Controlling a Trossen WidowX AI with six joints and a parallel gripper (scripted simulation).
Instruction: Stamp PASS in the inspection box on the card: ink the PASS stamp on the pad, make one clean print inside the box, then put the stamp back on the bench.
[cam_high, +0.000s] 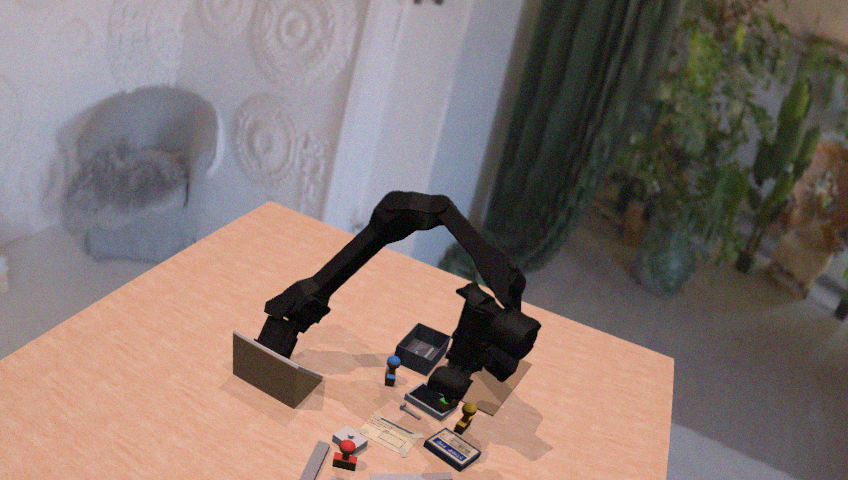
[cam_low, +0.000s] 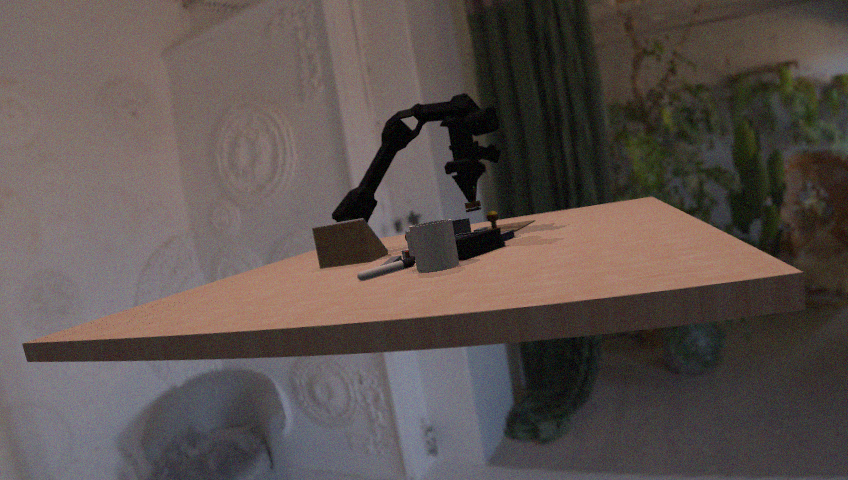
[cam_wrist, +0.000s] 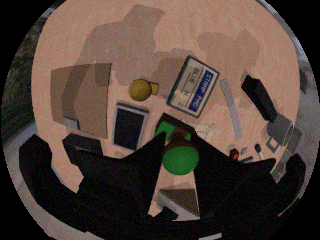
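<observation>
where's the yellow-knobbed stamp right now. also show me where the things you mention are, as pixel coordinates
In the top view the yellow-knobbed stamp (cam_high: 468, 408) (cam_low: 492, 217) (cam_wrist: 140, 90) stands right of the open ink pad (cam_high: 414, 401) (cam_wrist: 129, 127), just behind the box labelled STAMP PAD (cam_high: 452, 449) (cam_wrist: 193, 86).
</observation>
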